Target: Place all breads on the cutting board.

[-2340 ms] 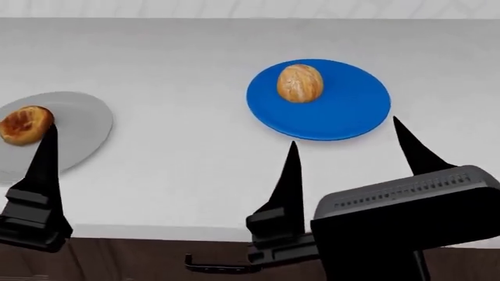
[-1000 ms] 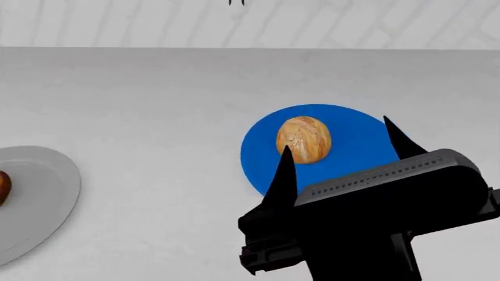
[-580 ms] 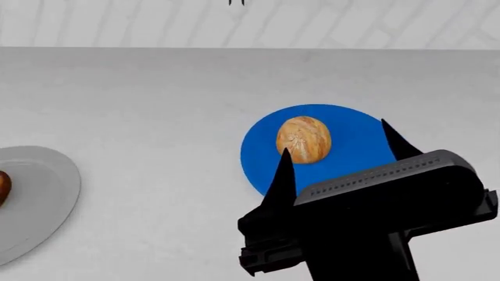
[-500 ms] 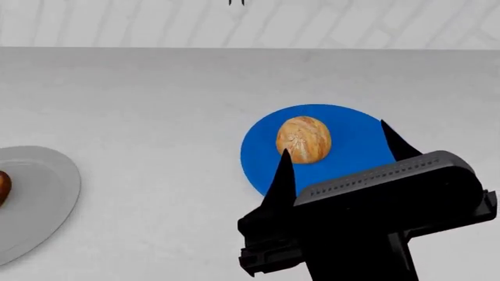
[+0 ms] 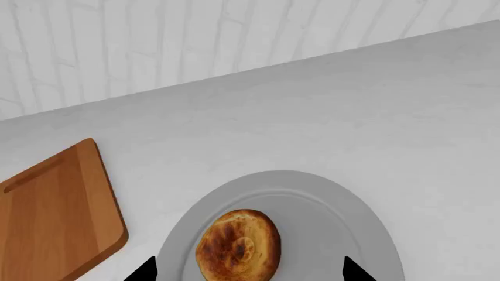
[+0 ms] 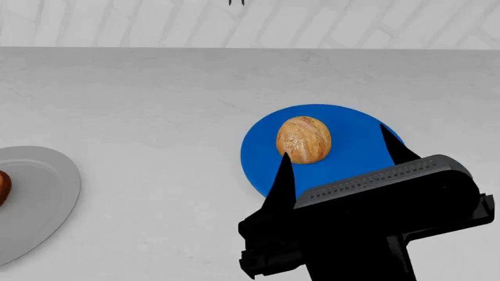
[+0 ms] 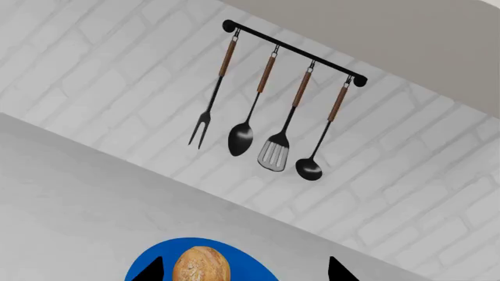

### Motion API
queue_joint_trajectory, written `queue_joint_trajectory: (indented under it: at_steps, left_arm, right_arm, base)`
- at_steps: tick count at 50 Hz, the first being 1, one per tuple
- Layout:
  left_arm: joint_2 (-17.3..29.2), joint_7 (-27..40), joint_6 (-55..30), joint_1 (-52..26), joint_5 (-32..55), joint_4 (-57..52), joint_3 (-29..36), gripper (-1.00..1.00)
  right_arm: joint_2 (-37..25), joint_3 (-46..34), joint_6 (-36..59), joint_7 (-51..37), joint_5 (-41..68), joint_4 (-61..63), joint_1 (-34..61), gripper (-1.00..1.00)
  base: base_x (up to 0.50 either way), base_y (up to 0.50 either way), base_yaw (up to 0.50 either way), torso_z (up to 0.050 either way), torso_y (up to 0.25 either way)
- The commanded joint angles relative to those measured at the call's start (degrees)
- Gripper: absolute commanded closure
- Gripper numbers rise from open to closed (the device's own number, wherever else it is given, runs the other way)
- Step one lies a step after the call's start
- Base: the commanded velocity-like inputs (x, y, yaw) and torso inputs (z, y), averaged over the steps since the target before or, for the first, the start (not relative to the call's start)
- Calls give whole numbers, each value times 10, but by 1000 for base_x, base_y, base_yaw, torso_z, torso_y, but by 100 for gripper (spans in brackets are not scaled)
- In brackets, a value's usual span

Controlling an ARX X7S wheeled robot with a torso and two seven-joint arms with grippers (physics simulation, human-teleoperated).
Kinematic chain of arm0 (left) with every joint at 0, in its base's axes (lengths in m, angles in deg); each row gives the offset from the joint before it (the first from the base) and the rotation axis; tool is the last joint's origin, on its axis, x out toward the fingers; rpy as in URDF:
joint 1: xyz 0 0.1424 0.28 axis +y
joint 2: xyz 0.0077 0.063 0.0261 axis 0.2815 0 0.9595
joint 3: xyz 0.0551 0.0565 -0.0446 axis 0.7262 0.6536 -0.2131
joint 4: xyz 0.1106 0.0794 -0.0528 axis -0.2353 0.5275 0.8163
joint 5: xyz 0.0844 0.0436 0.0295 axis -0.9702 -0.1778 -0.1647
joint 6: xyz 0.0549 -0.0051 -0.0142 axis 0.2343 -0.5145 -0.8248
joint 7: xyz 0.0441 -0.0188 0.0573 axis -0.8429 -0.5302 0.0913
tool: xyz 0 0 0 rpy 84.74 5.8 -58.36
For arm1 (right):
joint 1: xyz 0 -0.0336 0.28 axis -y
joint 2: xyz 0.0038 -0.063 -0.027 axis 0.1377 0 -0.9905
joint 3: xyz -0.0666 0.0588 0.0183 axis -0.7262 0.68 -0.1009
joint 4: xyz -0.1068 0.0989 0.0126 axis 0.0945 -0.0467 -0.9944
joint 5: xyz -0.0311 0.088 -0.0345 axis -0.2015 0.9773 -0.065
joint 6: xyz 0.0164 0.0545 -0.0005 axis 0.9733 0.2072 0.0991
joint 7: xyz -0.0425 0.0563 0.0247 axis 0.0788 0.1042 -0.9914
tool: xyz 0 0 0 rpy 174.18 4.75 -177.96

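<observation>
At frame edge, dark roll (image 6: 2, 188) is cut off

no readable text, labels, numbers or signs anywhere

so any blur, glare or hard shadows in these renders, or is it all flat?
Head view: sharp, flat, even light; no cast shadow under the pale roll on the blue plate; the right gripper is pure black with little shading. Left wrist view: crisp, with a soft sheen on the dark roll and no glare on the grey plate. Right wrist view: the utensil rack is sharp, nothing defocused.
</observation>
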Motion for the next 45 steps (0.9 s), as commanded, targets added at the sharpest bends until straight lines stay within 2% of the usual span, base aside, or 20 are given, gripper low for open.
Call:
queue_joint_trajectory:
  at_steps: [1,45]
  left_arm:
    - [-14,2,3,-15,-19,23,28,-100]
    - [-32,-72,88,-32,-127,154,109,-100]
  right_arm:
    - [0,6,-8,-10,14,-1,-7,-100]
    - [-4,6,-16,-24,29,-4,-17,-100]
  base:
    - [0,0,0,0,0]
    - [0,0,0,0,0]
